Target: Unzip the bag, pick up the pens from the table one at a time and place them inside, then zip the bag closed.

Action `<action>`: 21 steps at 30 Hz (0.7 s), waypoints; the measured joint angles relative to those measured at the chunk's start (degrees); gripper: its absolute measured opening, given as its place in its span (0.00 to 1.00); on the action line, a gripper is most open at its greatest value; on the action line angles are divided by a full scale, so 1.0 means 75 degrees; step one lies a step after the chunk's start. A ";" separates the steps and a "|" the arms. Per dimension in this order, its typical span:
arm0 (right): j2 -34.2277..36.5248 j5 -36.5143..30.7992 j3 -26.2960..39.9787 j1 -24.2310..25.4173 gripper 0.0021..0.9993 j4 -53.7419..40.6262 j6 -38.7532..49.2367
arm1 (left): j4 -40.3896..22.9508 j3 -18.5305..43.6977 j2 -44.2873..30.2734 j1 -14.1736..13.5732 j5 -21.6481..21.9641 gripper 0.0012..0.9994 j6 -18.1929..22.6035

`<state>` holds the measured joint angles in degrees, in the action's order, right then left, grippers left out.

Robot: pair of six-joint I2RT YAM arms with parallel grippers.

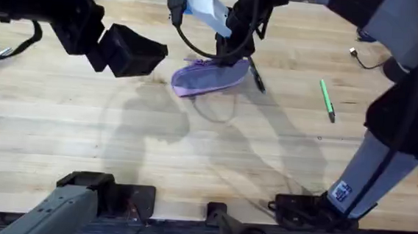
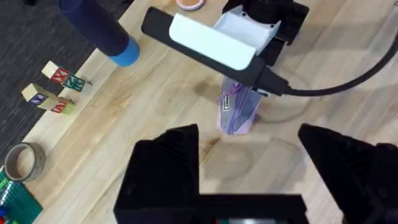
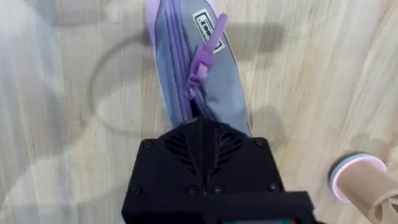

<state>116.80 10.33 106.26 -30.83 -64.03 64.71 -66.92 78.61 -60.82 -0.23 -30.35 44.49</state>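
Two pens lie on the counter (image 1: 191, 160): the black pen (image 1: 256, 76) just beside the bag (image 1: 208, 78), the green pen (image 1: 327, 100) well apart to its right. My right fingers (image 1: 232, 51) are down at the bag's right end, pressed together over its zipper. My left fingers (image 2: 249, 168) hover spread wide, holding nothing.

even bright light | soft arm shadows on table (image 1: 191, 167) | near arms blurred
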 joint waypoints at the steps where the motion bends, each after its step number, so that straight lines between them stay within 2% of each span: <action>1: 0.0056 0.0000 0.0001 0.0006 0.03 0.0016 0.0000 | 0.0000 0.0000 0.0000 0.0000 0.0000 0.99 0.0000; 13: 0.0553 0.0006 0.0026 0.0026 0.03 0.0020 0.0000 | 0.0000 0.0000 0.0000 0.0000 0.0000 0.99 0.0000; 16: 0.0553 0.0006 0.0026 0.0026 0.08 0.0020 0.0001 | 0.0000 0.0000 0.0000 0.0000 0.0000 0.99 0.0000; 17: 0.0551 0.0004 0.0026 0.0026 0.13 0.0021 -0.0008 | 0.0000 0.0000 0.0001 0.0000 0.0000 0.99 0.0000; 18: 0.0553 0.0004 0.0026 0.0026 0.23 0.0026 -0.0017 | 0.0000 0.0000 0.0000 0.0000 0.0000 0.99 0.0000; 21: 0.0553 0.0000 0.0026 0.0026 0.66 0.0097 0.0009 | 0.0000 0.0000 0.0000 0.0000 0.0000 0.99 0.0000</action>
<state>120.95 10.33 106.45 -30.63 -63.30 64.77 -66.92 78.61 -60.82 -0.23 -30.35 44.49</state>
